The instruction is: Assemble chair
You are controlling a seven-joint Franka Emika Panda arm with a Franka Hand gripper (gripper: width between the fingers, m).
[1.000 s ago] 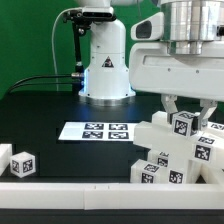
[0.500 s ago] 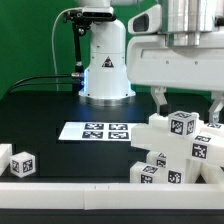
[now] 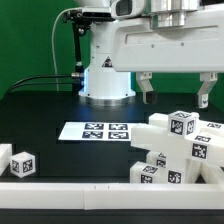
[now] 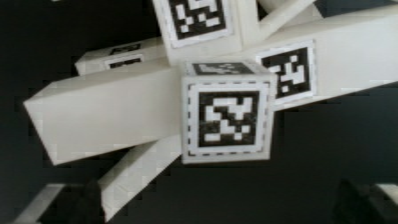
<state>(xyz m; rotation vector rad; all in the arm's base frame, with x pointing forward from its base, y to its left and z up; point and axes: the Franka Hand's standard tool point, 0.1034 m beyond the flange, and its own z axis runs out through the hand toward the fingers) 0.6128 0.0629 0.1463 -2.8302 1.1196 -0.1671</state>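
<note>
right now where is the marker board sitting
In the exterior view the marker board lies flat on the black table, just in front of the robot base and left of the chair parts.

Arm (image 3: pixel 150 45) is glossy white, with rounded chunky link housings. The base column (image 3: pixel 106 70) is a white dome-shaped pedestal with blue-lit strips on its sides. Black cables run along the green wall behind it. Wrist section is metallic silver-grey and cylindrical. End effector (image 3: pixel 175 88) has a white body and two light silver fingers (image 3: pixel 146 87) with angled tips.
</note>
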